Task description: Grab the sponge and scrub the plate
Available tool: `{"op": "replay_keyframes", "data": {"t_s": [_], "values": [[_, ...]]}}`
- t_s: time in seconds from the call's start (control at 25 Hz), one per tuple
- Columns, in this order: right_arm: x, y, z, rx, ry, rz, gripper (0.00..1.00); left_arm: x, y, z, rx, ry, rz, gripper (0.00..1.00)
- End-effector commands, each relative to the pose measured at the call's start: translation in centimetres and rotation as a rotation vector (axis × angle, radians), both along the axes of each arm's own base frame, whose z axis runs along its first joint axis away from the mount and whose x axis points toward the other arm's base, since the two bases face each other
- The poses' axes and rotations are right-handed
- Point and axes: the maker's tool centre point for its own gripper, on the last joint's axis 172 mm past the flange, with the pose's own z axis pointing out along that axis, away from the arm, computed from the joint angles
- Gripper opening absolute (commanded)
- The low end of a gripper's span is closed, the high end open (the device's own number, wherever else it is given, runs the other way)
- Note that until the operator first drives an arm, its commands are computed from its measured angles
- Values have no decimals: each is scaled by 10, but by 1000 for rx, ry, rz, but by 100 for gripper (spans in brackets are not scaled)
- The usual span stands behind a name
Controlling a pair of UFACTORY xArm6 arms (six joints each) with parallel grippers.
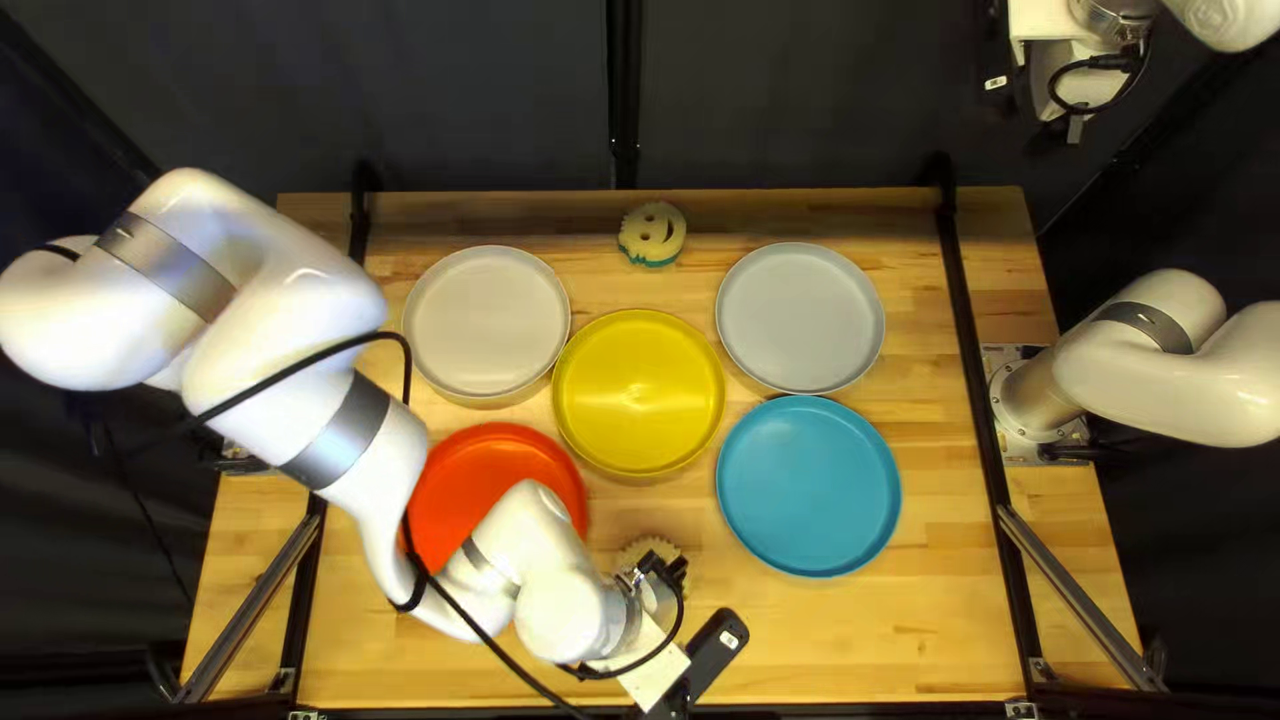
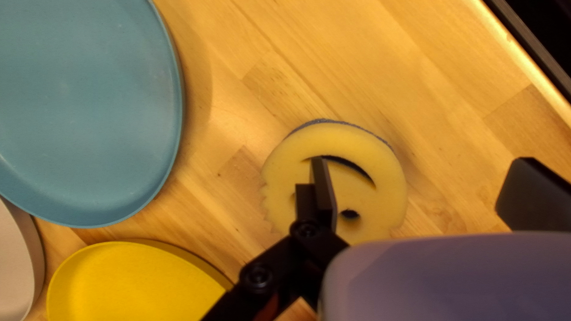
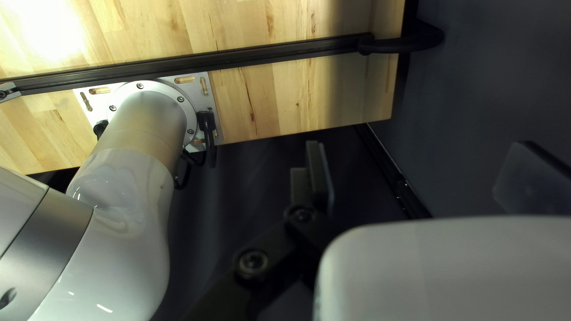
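Sponges: we count two on the table. The near sponge [image 2: 383, 178] is scalloped, with a cut-out smile, and lies flat toward the near edge, between the red plate [image 1: 467, 467] on the left and the blue plate [image 1: 810, 487] on the right. The far sponge [image 1: 652, 232], also smiling, sits close to the far edge, beyond the yellow plate [image 1: 640, 394].

Plates: the cream plate [image 1: 487, 320] is far left, the grey plate [image 1: 800, 318] far right, with yellow between and slightly nearer. The blue one is just on the near side of the grey. We note no sponge on any plate.

Left side: our left arm [image 1: 320, 414] reaches over the near part of the red plate, its left gripper [image 1: 654, 678] low toward the near edge. In the wrist view our left gripper [image 2: 425, 187] has its fingers wide apart. One overlaps the near sponge's face, the other stands out past its side; nothing is clamped. Whether the first finger touches it, we cannot tell.

Right side: our right gripper [image 1: 1078, 87] is raised past the table's far right corner, before the dark curtain [image 1: 440, 94], fingers well apart and holding nothing.
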Motion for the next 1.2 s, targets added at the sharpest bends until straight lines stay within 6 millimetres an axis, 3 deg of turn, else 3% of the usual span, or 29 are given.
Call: {"op": "replay_keyframes", "data": {"t_s": [0.04, 0.48, 0.56, 1.2], "values": [[0, 0, 0, 0, 0, 0, 100, 1, -1, -6, 23, -12, 19, 100], [0, 0, 0, 0, 0, 0, 100, -2, 5, -15, 58, -31, 80, 100], [0, 0, 0, 0, 0, 0, 100, -2, 5, -15, 58, -31, 80, 0], [0, 0, 0, 0, 0, 0, 100, -9, 10, -14, 37, -11, 64, 0]]}}
